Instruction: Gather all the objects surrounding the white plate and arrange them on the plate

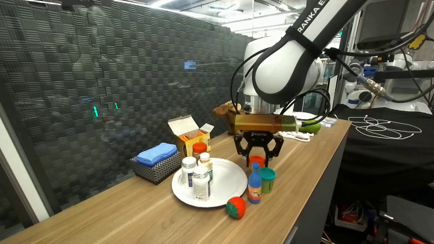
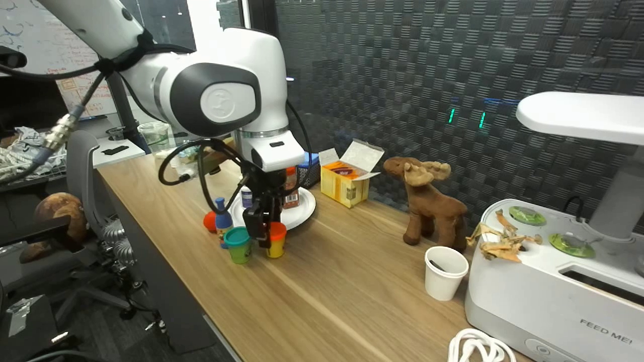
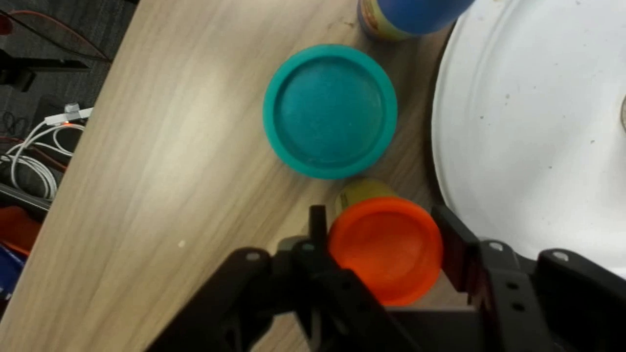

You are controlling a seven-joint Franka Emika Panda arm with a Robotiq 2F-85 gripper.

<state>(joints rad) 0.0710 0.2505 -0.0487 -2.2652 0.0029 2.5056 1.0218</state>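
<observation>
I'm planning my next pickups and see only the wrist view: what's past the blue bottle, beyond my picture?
Observer: A red fruit with a green leafy top lies on the table by the plate, near the blue bottle.
Operator: I can't see that bottle's top; what shape is it?
Observer: It tapers to a slim neck.
Operator: What's on the plate past my right edge?
Observer: Four bottles stand there, one with an orange-red cap.

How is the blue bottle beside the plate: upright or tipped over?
Upright: in both exterior views the blue bottle stands on the wooden tabletop with its narrow neck pointing up.
</observation>
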